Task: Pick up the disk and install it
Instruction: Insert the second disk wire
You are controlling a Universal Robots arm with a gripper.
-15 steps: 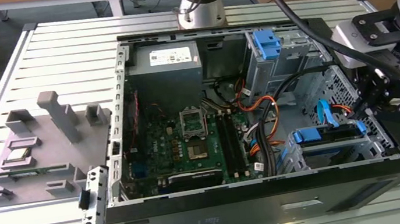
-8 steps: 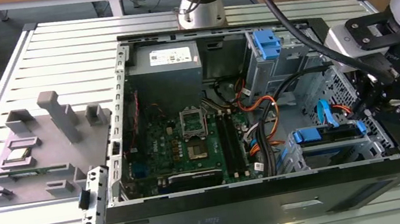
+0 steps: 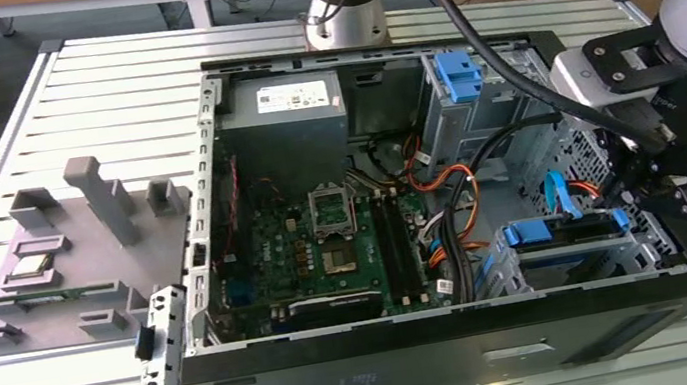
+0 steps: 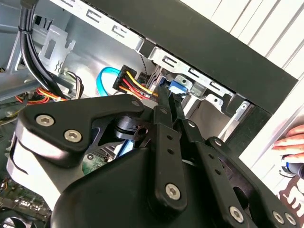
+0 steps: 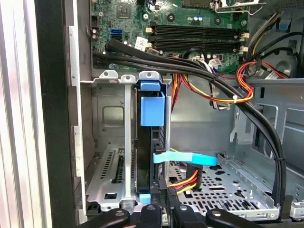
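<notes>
The disk [image 5: 151, 142] stands edge-on in the metal drive cage [image 5: 107, 142] at the near right corner of the open computer case. Its blue rail [image 5: 152, 111] faces outward. In the exterior view the disk's blue rail [image 3: 551, 230] lies across the top of that cage. My gripper [image 5: 167, 211] sits just outside the disk's end, by the light-blue data cable [image 5: 185, 158] and the red-yellow power plug. In the second wrist view its fingertips [image 4: 166, 97] are close to the blue tab [image 4: 179, 87], nearly shut, most likely with something thin between them. In the exterior view the gripper [image 3: 632, 212] hangs at the cage's right side.
Thick black cables [image 5: 190, 66] and orange-red wires cross above the cage. A lighter blue bracket [image 3: 459, 70] and the grey power supply [image 3: 281, 100] sit at the case's back. A grey fixture plate [image 3: 69, 251] lies at the exterior view's left. A person's hand [image 4: 289, 140] rests outside the case.
</notes>
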